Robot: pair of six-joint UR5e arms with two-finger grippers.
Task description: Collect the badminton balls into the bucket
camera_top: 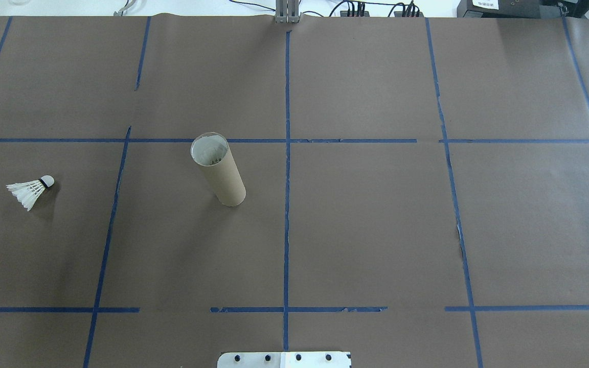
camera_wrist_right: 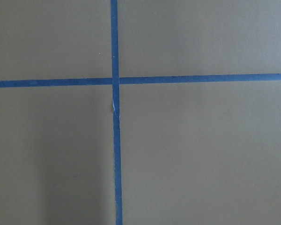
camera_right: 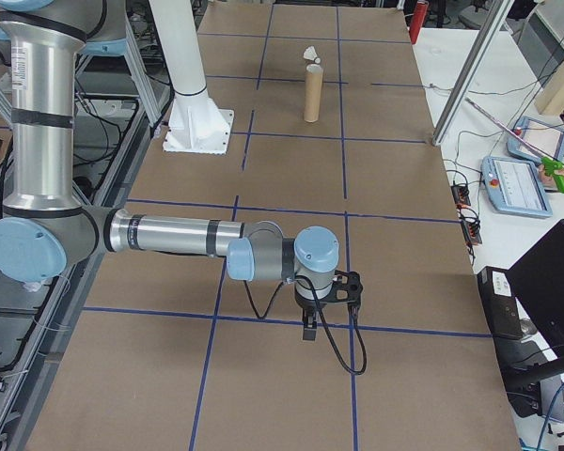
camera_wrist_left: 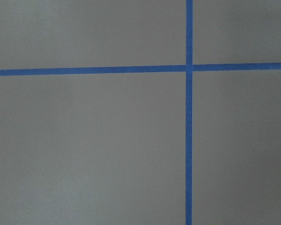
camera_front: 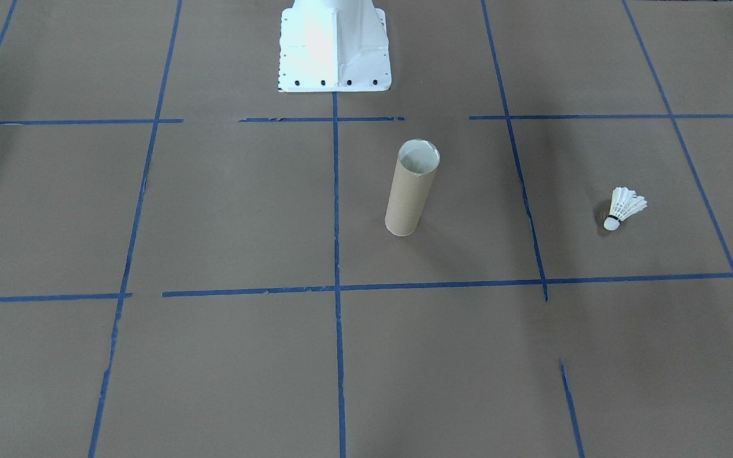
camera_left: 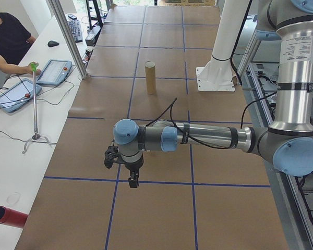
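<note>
A white feather shuttlecock, the badminton ball, lies on its side on the brown paper, cork tip towards the bucket. The bucket, a tall tan cardboard tube, stands upright near the table's middle, well apart from it. My left gripper and right gripper each show only in a side view, pointing down over the paper towards opposite ends of the table; I cannot tell whether they are open or shut. Both wrist views hold only paper and blue tape.
The white metal base stands behind the bucket. Blue tape lines grid the paper. Beside the table, a person sits at a white bench with tablets and cables; a red cylinder lies there too.
</note>
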